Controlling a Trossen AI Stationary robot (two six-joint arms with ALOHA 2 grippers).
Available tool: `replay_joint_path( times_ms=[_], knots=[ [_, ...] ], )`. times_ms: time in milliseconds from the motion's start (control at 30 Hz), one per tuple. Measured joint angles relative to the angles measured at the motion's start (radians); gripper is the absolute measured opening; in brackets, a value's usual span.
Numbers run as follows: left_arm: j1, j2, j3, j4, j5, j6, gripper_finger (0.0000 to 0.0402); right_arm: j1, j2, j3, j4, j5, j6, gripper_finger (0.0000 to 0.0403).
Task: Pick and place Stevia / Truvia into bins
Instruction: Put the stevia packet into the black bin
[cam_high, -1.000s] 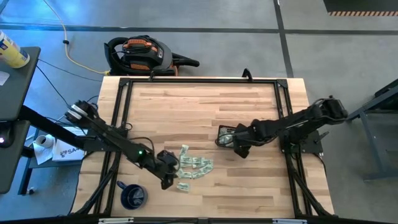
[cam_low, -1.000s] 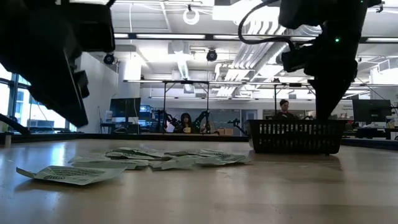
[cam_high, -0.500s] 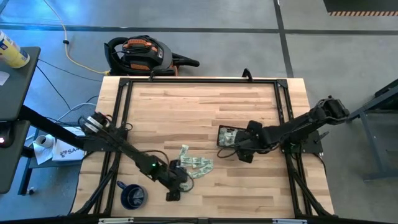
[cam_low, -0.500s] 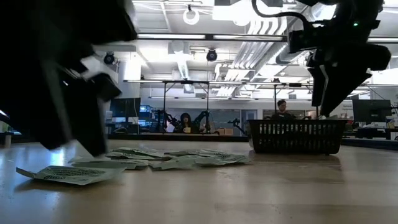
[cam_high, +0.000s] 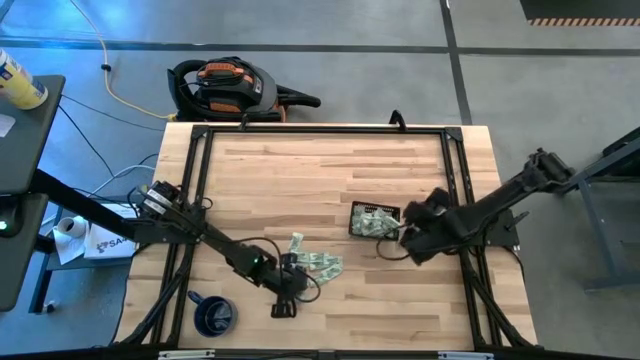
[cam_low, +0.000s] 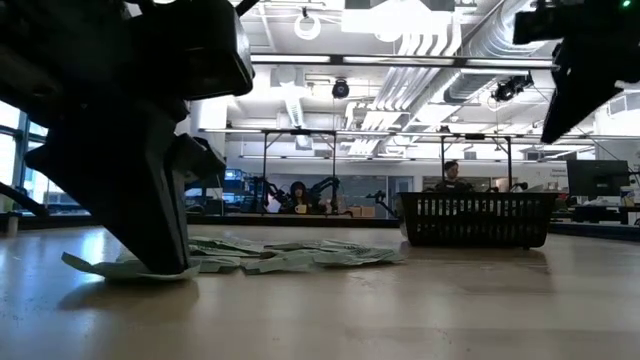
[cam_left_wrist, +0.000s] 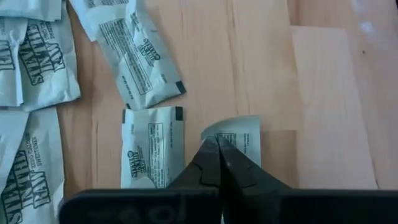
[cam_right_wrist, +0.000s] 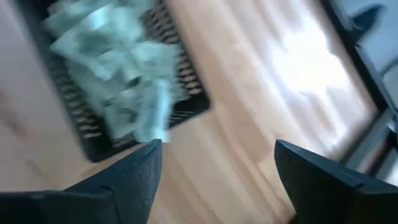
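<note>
While most of the pale green and white paper Stevia sachets (cam_high: 313, 263) lie loose in a small heap near the front middle of the light wooden butcher-block table (cam_high: 320, 170), one sachet (cam_left_wrist: 239, 132) at the heap's near edge is pinched at its end between the tips of the left gripper (cam_left_wrist: 217, 144), whose dark fingers (cam_left_wrist: 202, 167) are pressed together on it. From table height that sachet (cam_low: 120, 268) sits flat against the wood, right under the big dark gripper. Just beside it in the wrist view lies another sachet (cam_left_wrist: 152, 145), apart from the fingers and untouched. Off to the right of the heap stands the small rectangular black perforated tray (cam_high: 358, 220), with several sachets (cam_right_wrist: 118, 74) already piled inside it. Beside the tray's right side, raised above the table, hangs the right gripper (cam_right_wrist: 217, 163), its two fingers (cam_right_wrist: 140, 171) spread wide with nothing between them. Near the front left corner of the table sits a dark blue round mug (cam_high: 213, 315), well apart from the sachets.
</note>
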Motion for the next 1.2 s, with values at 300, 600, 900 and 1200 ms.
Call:
replay_joint_path(
  times_ms=[300, 600, 900, 1200],
  knots=[
    [0.094, -0.106, 0.206, -0.364, 0.079, 0.030, 0.0022, 0.035, -0.187, 0.000, -0.154, 0.033, 0.172, 0.0278],
    [0.403, -0.110, 0.415, -0.312, 0.016, 0.436, 0.0022, 0.037, -0.269, 0.000, -0.129, 0.082, 0.168, 0.0261],
    [0.608, 0.183, 0.592, -0.105, 0.271, 0.486, 0.0064, 0.037, -0.266, 0.000, -0.095, 0.072, 0.147, 0.0259],
    [0.604, 0.301, 0.821, -0.409, 0.246, 0.321, 0.0168, 0.051, -0.265, -0.032, 0.070, -0.010, -0.007, 0.0259]
  ],
)
